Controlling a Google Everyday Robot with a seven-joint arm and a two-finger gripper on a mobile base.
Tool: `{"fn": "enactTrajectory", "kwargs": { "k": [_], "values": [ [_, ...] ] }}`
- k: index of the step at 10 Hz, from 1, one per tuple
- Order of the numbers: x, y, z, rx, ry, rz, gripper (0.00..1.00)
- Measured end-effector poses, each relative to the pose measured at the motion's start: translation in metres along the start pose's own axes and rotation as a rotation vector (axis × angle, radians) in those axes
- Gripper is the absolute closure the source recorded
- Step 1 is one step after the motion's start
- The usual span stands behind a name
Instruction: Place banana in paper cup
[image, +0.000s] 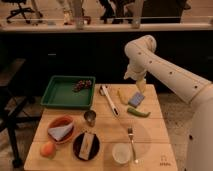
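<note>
Obs. logged L to R. L side of table (156, 127): green tray (60, 95) w/ a dark cluster, prob. grapes (82, 85). Nearer the front were an orange bowl (61, 129), a round orange fruit (47, 149), a dark plate (86, 145) and a small metal cup (90, 117). None bore on the task.

Centre: a long white utensil (109, 100) lay diagonally. Just R of it the banana (122, 96) lay flat on the tabletop toward the rear, w/ nothing gripping it. The paper cup (121, 152) stood upright at the front edge, well apart from the banana and approx. straight in front of it. We saw no banana inside. A fork (131, 142) lay just R of the cup.

Assessment: transfer not begun. Pick, carry and drop were all outstanding.

Further R: a blue pad (136, 99) and a green vegetable (138, 112).

The gripper (140, 86) hung over the pad at the table's rear R, near the banana but apart from it. We couldn't make out whether it was released or clenched. The arm (170, 75) entered from the R, rose to a bent joint high above the rear edge, then dropped steeply to the gripper.
</note>
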Motion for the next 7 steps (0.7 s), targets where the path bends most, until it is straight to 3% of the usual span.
{"fn": "enactTrajectory", "kwargs": {
  "k": [2,4,7],
  "values": [
    [-0.001,0.003,0.003,0.011,0.019,-0.051,0.2],
    [-0.01,-0.008,0.009,0.005,0.029,-0.237,0.2],
    [-0.017,-0.02,0.022,-0.027,0.006,-0.374,0.2]
  ]
}}
